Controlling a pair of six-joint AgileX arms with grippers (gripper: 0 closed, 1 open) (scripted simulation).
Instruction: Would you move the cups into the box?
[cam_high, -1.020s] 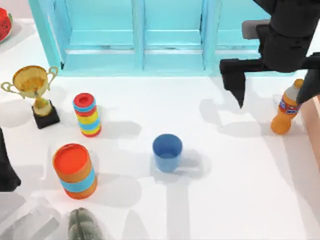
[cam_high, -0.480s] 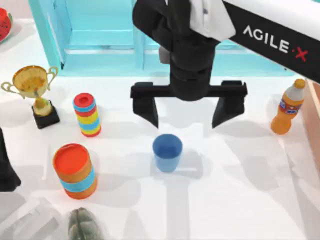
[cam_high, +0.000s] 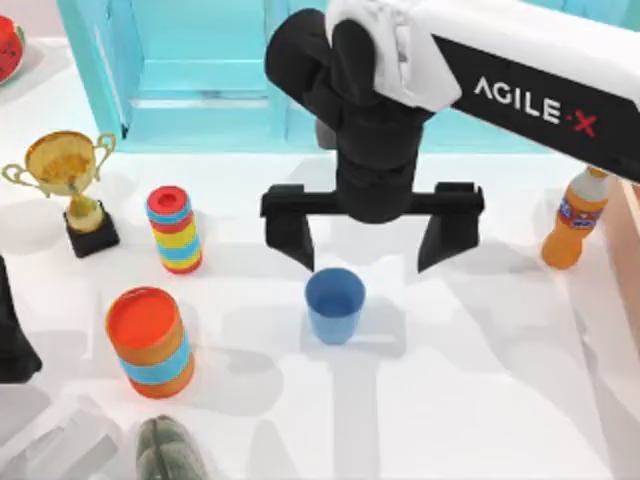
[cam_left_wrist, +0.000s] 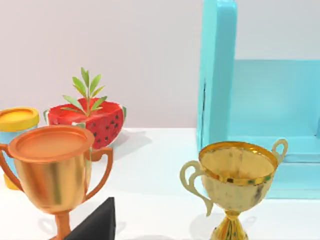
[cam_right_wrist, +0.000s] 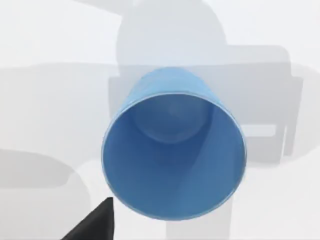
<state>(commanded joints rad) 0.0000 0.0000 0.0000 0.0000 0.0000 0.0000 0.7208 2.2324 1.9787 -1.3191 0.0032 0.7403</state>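
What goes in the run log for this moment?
right gripper: open, above blue cup | cup: upright on table | left arm: parked at table's left edge

Plain blue handleless tumbler, upright on the white table

The small plain blue plastic-looking tumbler (cam_high: 335, 303) stands upright with its open mouth facing up, its inside bare, on the white table (cam_high: 480, 400) near the middle, somewhat closer to the near edge than to the far one and well away from both the left and right edges. Seen from the right wrist, the blue tumbler (cam_right_wrist: 174, 150) tapers slightly from a wide round rim to a narrower base.
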